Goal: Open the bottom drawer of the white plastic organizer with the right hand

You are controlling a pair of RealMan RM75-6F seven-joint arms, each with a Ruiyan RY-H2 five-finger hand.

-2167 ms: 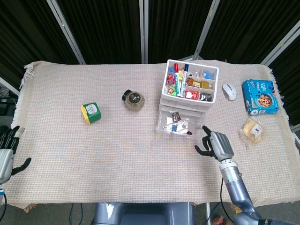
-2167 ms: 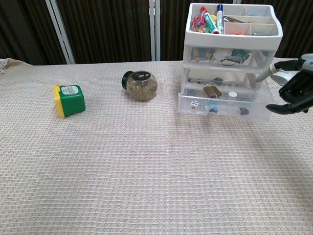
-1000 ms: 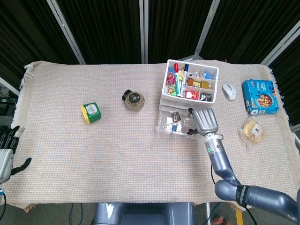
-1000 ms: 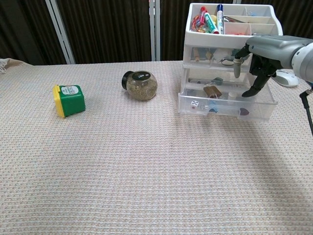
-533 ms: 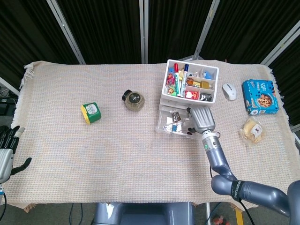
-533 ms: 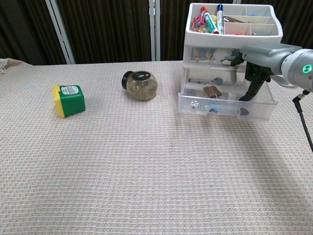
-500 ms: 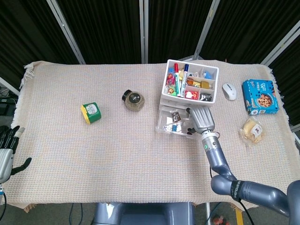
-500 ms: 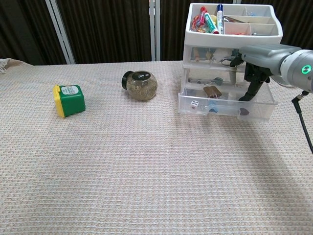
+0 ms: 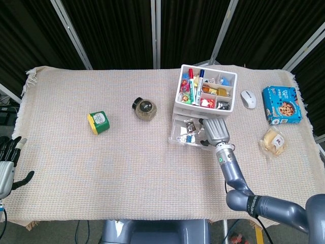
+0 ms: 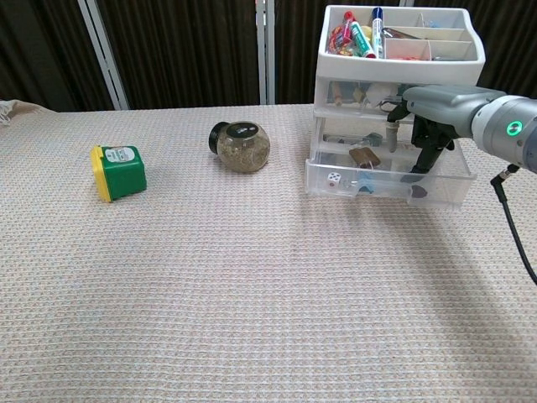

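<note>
The white plastic organizer (image 9: 204, 109) is standing at about 2 o'clock on the table (image 9: 127, 162), and its bottom drawer (image 10: 388, 180) is already sticking out partway toward 6 o'clock, small items showing inside. The right hand (image 10: 424, 126) is reaching over the drawer's front with fingers (image 10: 417, 175) curling down into it, apparently hooking the front wall; whether they are gripping it I cannot tell. Judging from this, the opening is underway, with more pulling left. The drawer's long axis is running 9-to-3, sliding toward 6. The left hand (image 9: 7, 165) is resting spread at 8 o'clock.
</note>
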